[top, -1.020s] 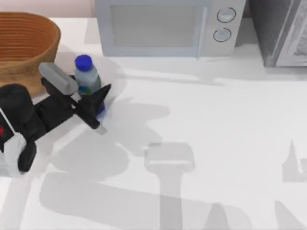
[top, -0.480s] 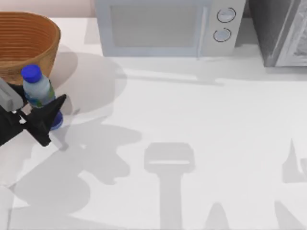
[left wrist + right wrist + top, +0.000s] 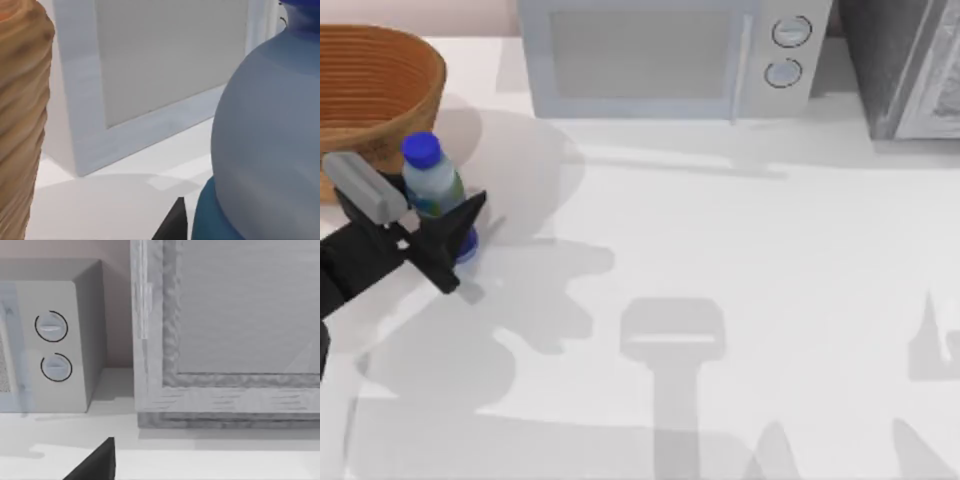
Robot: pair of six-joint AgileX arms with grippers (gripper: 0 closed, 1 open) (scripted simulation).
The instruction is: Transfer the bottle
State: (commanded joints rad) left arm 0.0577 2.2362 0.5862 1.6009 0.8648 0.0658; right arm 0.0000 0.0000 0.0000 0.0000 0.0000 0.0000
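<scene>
Change: compared with half a second ago, the left claw (image 3: 430,215) and the bottle (image 3: 437,190) are further to the right and a little further up in the top view; one second ago they were even more to the right, close to the microwave's corner.
Count: one bottle, one basket (image 3: 370,90), one microwave (image 3: 660,55), one grey cabinet (image 3: 910,65) at the right back corner.
Left claw: at the left side of the desk (image 3: 740,260), its two fingers pinch the bottle at the lower body, one finger on each side; the gap is only as wide as the bottle.
Bottle: upright, slightly tilted, blue cap on top, just in front of the basket and near its right edge; I cannot tell if its base touches the desk. In the left wrist view its clear body (image 3: 270,135) is very close, with the basket wall (image 3: 20,125) beside and the microwave door (image 3: 165,60) behind.
Right claw: a dark finger tip (image 3: 95,462) is visible in the right wrist view, facing the microwave knobs (image 3: 52,347) and the cabinet; I cannot tell if it is spread or closed.
</scene>
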